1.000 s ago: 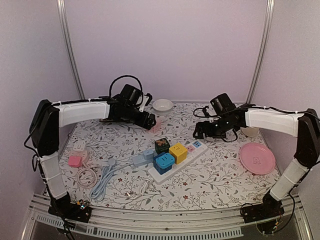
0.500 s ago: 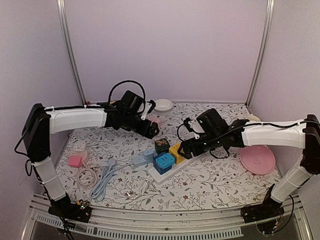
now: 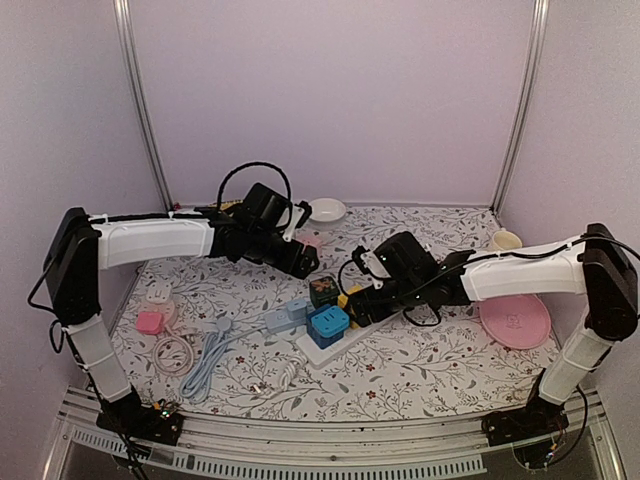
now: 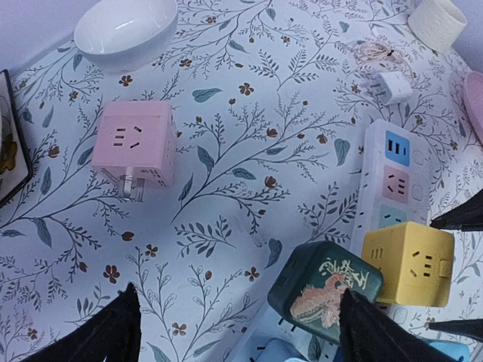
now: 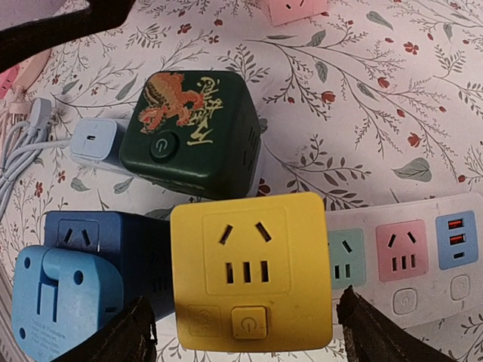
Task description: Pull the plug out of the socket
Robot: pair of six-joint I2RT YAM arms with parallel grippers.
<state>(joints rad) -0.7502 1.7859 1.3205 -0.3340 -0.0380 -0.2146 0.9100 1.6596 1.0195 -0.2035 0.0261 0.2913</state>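
Note:
A white power strip point(image 3: 322, 352) lies mid-table with two cube plugs on it, yellow point(image 5: 251, 277) and blue, and a dark green cube with a dragon print point(image 5: 192, 132) behind it. My right gripper point(image 5: 253, 339) hovers straight over the yellow cube, open, one finger point(image 5: 139, 332) on each side and not touching it. In the top view the right gripper point(image 3: 356, 298) hides most of that cube. My left gripper point(image 4: 238, 332) hangs open above the cloth just behind the green cube point(image 4: 326, 290), holding nothing.
A loose pink cube point(image 4: 134, 143) and a white bowl point(image 3: 326, 210) sit at the back. A pink plate point(image 3: 514, 318) and a cream cup point(image 3: 503, 240) are on the right. Coiled cables point(image 3: 200, 355) and small adapters point(image 3: 152, 318) lie on the left.
The right arm has swung left and down from the back right to sit over the yellow cube, its jaws narrowing slightly. The left arm has edged a little toward the strip.

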